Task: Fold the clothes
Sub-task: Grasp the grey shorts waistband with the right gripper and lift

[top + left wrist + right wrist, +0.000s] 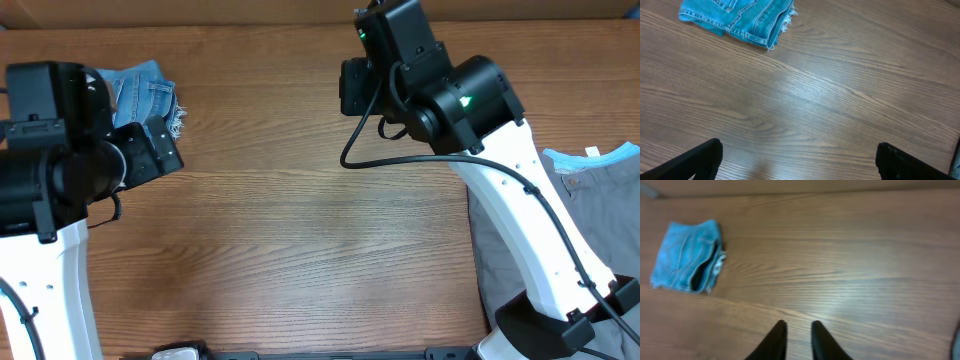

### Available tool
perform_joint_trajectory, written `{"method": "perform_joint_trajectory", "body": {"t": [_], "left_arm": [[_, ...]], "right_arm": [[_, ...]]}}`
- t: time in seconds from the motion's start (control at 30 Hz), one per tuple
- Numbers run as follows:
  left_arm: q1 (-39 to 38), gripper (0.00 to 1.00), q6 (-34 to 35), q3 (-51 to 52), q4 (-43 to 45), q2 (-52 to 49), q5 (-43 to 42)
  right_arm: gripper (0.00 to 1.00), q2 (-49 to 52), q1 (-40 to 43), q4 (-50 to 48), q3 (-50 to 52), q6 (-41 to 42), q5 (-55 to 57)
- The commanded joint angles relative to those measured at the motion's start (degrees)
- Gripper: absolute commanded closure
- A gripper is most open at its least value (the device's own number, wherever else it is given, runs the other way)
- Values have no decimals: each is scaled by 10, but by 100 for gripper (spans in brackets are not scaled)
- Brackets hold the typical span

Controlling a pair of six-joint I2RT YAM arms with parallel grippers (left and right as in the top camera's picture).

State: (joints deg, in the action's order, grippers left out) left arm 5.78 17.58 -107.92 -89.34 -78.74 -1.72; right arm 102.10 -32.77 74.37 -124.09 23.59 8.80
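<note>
My left claw (799,150) stands wide apart above the bench (300,230), gripping nothing. Denim shorts (740,17) lie ahead of it, to the left. My right claw (799,325) is only narrowly apart and also holds nothing. The grey shorts (605,210) lie well behind it, by that arm's base, touching a light-blue garment (612,155).
</note>
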Motion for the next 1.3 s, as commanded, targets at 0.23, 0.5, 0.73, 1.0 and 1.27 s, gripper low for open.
{"method": "perform_joint_trajectory", "body": {"t": [0.23,0.5,0.73,1.0,1.27], "left_arm": [[2,0,-39,-12,-4,4,-35],[2,0,-50,-2,-4,2,-43],[2,0,-50,-1,-4,-3,-43],[2,0,-56,-1,-8,-7,-44],[2,0,-57,-1,-8,-7,-56]], "right_arm": [[28,1,226,73,13,21,13],[20,28,374,35,180,14,-59],[22,52,372,-190,388,-69,-40],[27,117,372,-274,437,-52,5],[39,174,361,-302,437,-51,9]]}}
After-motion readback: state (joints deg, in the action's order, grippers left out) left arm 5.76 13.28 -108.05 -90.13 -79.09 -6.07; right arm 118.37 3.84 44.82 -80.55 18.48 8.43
